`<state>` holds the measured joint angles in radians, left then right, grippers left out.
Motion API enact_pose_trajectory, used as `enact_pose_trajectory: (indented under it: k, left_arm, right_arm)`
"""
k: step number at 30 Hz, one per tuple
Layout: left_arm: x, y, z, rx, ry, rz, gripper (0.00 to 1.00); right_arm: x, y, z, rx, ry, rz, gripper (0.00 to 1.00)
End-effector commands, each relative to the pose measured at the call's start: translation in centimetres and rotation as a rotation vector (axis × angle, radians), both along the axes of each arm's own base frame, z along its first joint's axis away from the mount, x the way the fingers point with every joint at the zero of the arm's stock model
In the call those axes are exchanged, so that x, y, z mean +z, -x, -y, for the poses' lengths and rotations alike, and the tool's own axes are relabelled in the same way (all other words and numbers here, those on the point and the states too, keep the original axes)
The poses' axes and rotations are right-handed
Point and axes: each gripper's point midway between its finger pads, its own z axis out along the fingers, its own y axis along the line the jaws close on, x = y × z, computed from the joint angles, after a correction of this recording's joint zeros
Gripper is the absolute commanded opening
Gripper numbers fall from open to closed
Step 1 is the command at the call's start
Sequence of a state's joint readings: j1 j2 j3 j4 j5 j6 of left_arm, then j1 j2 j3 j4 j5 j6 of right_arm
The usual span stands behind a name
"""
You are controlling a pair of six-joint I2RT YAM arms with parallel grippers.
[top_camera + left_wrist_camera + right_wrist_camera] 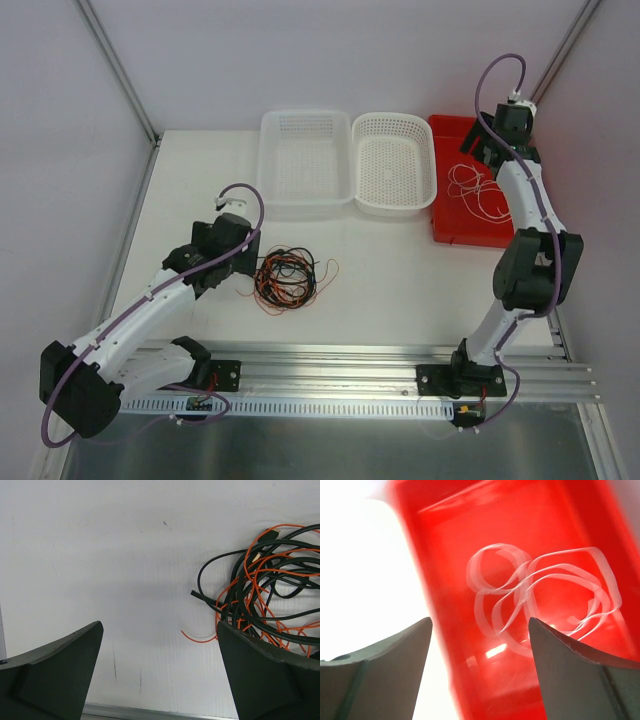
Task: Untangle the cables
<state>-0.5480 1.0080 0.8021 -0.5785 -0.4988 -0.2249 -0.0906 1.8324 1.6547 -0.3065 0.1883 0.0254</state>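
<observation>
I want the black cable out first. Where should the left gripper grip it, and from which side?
Probably the free plug end of the black cable, jutting left in the left wrist view; come from that bare side, since the orange cable crosses it elsewhere.

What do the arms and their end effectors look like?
The left arm and right arm have white links with black joints and bases. A purple hose loops along each. The left end effector and right end effector have dark wedge-shaped fingers.
</observation>
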Motion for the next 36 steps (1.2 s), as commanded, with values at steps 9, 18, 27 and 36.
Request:
enact_pose_trajectory:
  k: [9, 18, 27, 36]
  left_arm:
    - [0.3, 0.1, 2.7, -0.054, 0.157, -0.020, 0.99]
    - [-0.8, 0.5, 5.5, -0.116, 0.260, -0.110, 0.99]
    - [-2.6, 0.1, 6.9, -0.126, 0.282, -0.185, 0.99]
    - [-4.5, -0.2, 7.8, -0.108, 0.289, -0.263, 0.99]
  right_arm:
    - [0.9, 13.2, -21.6, 0.430, -0.259, -0.012, 0.75]
    - [-7.1, 22.2, -33.0, 0.597, -0.437, -0.176, 0.67]
    - [-12.3, 24.5, -37.8, 0.628, -0.429, -0.255, 0.54]
    - [-16.5, 25.6, -37.9, 0.602, -0.372, -0.334, 0.33]
